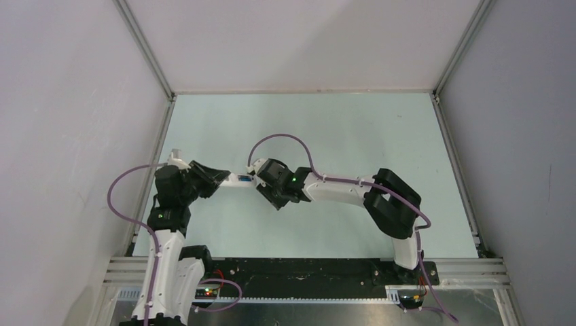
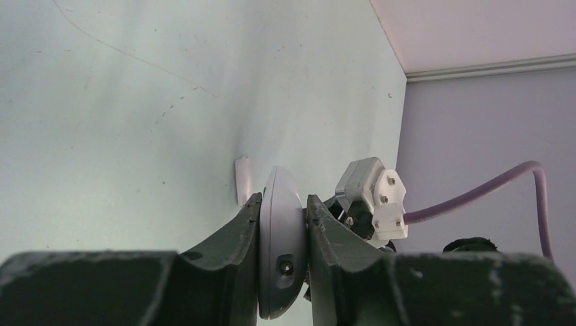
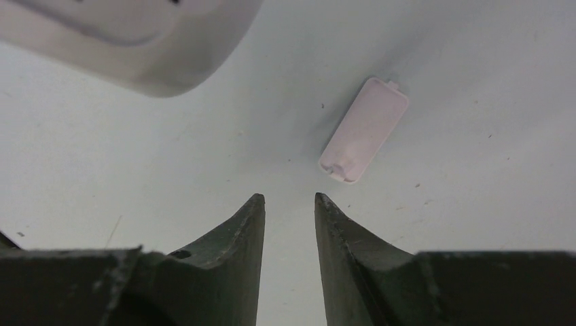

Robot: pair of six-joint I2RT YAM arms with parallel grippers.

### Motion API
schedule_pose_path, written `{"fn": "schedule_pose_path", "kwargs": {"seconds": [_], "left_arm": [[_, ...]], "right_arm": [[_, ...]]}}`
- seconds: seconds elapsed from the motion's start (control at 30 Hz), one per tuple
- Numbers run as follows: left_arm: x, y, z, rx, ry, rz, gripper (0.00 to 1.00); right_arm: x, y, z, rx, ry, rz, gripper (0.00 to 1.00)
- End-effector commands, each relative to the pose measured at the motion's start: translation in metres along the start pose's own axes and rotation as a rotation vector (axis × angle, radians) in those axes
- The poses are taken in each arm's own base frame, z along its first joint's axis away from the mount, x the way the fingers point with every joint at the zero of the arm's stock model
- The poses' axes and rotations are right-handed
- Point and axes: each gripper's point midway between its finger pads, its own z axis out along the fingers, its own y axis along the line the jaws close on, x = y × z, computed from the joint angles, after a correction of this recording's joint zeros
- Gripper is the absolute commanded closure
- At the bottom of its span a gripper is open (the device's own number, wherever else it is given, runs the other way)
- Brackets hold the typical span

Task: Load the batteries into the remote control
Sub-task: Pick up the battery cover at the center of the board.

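My left gripper (image 2: 280, 200) is shut on the remote control (image 2: 282, 251), a white body held edge-on between both fingers, above the table. In the top view the remote control (image 1: 238, 180) spans the gap between my left gripper (image 1: 221, 178) and my right gripper (image 1: 261, 183). A small blue patch on it looks like a battery (image 1: 242, 179). In the right wrist view my right gripper (image 3: 290, 198) is open with a narrow gap and nothing between its fingers. The remote's rounded end (image 3: 136, 41) shows blurred at the top left.
A small white battery cover (image 3: 364, 130) lies flat on the pale table, just beyond my right fingertips, and shows as a white sliver (image 2: 242, 178) in the left wrist view. The enclosure walls (image 1: 81, 102) rise on both sides.
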Motion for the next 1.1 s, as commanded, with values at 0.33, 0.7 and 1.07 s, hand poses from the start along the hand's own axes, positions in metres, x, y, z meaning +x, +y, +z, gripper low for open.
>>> {"fn": "schedule_pose_path", "kwargs": {"seconds": [0.33,0.7,1.07], "left_arm": [[-0.003,0.013,0.002,-0.026,-0.013,0.015,1.00],[-0.004,0.021,0.001,-0.051,-0.027,0.006,1.00],[-0.005,0.041,0.001,-0.136,-0.039,0.004,1.00]], "right_arm": [[-0.008,-0.017,0.014,-0.122,-0.003,-0.196,0.65],[-0.005,-0.020,0.021,-0.188,0.013,-0.239,0.65],[0.000,-0.024,0.035,-0.142,0.026,-0.246,0.68]]}}
